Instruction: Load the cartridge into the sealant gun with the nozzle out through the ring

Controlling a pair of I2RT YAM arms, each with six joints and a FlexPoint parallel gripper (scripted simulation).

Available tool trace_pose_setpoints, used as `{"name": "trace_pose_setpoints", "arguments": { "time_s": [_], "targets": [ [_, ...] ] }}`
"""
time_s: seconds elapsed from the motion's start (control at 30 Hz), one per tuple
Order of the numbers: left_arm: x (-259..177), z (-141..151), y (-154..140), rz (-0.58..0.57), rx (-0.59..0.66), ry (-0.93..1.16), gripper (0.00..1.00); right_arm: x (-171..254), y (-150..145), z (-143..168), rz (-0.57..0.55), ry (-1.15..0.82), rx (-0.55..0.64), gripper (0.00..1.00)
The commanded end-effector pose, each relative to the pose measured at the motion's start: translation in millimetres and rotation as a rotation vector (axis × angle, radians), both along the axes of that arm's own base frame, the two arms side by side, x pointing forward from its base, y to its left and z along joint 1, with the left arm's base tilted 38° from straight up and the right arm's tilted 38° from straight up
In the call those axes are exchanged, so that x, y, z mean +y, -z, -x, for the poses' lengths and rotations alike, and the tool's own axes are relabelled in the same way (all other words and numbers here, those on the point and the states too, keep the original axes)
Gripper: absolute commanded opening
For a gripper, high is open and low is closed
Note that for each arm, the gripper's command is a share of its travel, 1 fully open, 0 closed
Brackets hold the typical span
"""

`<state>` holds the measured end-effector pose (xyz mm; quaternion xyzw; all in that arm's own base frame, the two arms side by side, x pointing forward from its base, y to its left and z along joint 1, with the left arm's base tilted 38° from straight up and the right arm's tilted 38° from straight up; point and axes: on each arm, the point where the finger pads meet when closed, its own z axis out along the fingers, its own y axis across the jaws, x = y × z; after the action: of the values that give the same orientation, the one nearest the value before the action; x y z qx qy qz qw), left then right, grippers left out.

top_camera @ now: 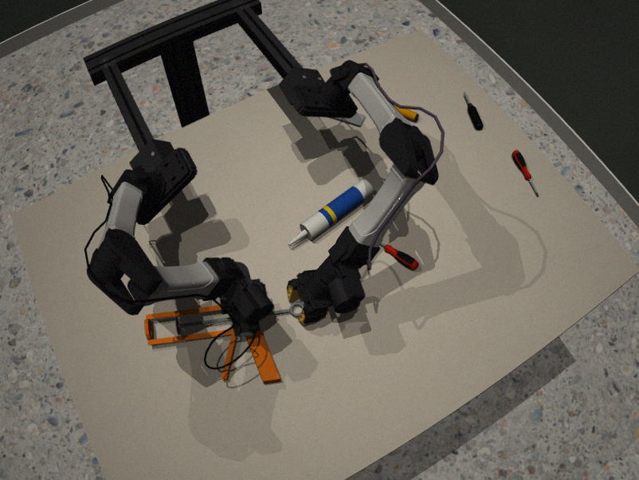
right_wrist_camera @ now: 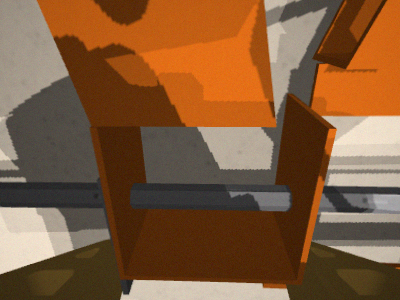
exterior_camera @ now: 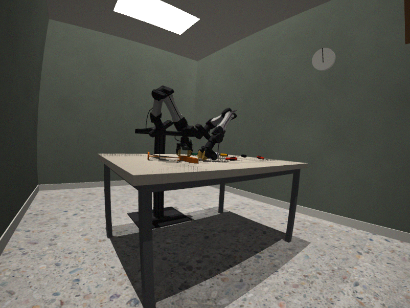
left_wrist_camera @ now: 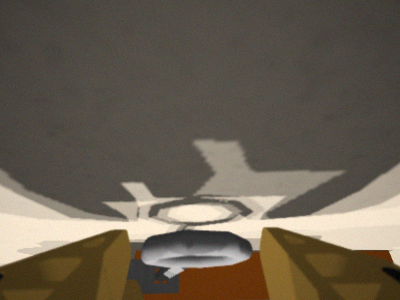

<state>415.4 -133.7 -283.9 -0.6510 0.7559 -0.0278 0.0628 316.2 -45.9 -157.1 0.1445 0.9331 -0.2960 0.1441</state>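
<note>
Sealant gun (top_camera: 268, 363) (exterior_camera: 188, 159) (left_wrist_camera: 225, 282) (right_wrist_camera: 225, 250) is lying near the right edge of the bench (top_camera: 464, 289) (exterior_camera: 198, 172), front ring pointing at that edge. Right hand (top_camera: 246, 330) (exterior_camera: 184, 153) (right_wrist_camera: 205, 272) is gripping the gun's orange housing, one finger on each side. Plunger rod (top_camera: 281, 312) (left_wrist_camera: 174, 272) (right_wrist_camera: 210, 197) is running through the housing, its pull ring (top_camera: 292, 309) (left_wrist_camera: 195, 247) sticking out behind. Left hand (top_camera: 297, 305) (exterior_camera: 202, 155) (left_wrist_camera: 195, 250) is standing partly open around the pull ring, gaps showing on both sides, holding nothing. Cartridge (top_camera: 340, 203) is lying mid-bench, outside the gun, nozzle angled toward the right edge. Red-black screwdriver (top_camera: 401, 257) (exterior_camera: 231, 158) is lying beyond the left forearm; black screwdriver (top_camera: 474, 116) (exterior_camera: 243, 155) is lying near the left edge. Thumb plate: can't tell whether anything is pressing it.
</note>
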Motion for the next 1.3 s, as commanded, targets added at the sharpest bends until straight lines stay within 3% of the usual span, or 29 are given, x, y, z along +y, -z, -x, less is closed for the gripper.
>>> {"name": "trace_pose_setpoints", "arguments": {
  "time_s": [0.0, 0.83, 0.93, 1.27],
  "targets": [
    [-12, -12, -19, 0.021, -0.034, 0.017, 0.00, -6, 8, 1, -0.011, 0.019, 0.005, 0.03],
    [-15, -16, -19, 0.031, -0.042, 0.016, 0.00, -6, 8, 1, -0.012, 0.021, 0.003, 0.03],
    [-24, -2, -22, 0.016, -0.016, 0.029, 0.00, 5, -2, 4, -0.011, 0.000, 0.008, 0.03],
    [-37, -8, -36, 0.029, -0.030, 0.033, 0.00, 19, -21, -12, 0.000, -0.024, -0.043, 0.03]
  ]
}}
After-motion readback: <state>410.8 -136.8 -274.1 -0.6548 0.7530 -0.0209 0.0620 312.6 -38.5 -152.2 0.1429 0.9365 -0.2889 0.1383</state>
